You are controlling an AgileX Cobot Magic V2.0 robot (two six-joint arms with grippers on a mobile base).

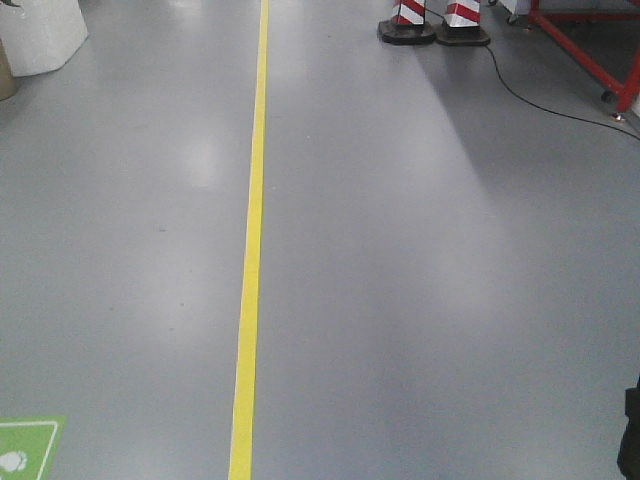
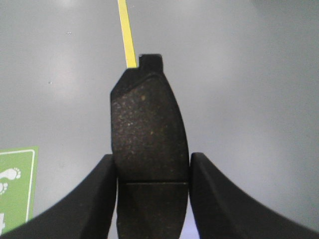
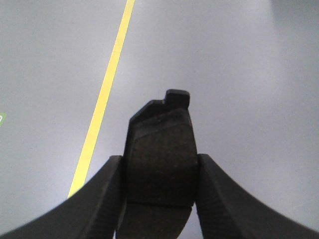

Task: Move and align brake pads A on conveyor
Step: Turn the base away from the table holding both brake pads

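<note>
My left gripper (image 2: 152,172) is shut on a dark-grey brake pad (image 2: 147,129), its end tab pointing away and its groove level with the fingers. A second brake pad (image 3: 160,149) is clamped the same way in my right gripper (image 3: 159,172), tab outward. Both pads hang above the grey floor. The conveyor is out of view. In the front view neither pad shows; only a dark bit of arm (image 1: 630,430) sits at the right edge.
Grey floor with a yellow line (image 1: 250,250) runs ahead. Striped cone bases (image 1: 435,25) and a red frame (image 1: 590,50) with a black cable stand at the far right. A white bulky object (image 1: 40,35) is far left, a green floor sign (image 1: 25,445) near left.
</note>
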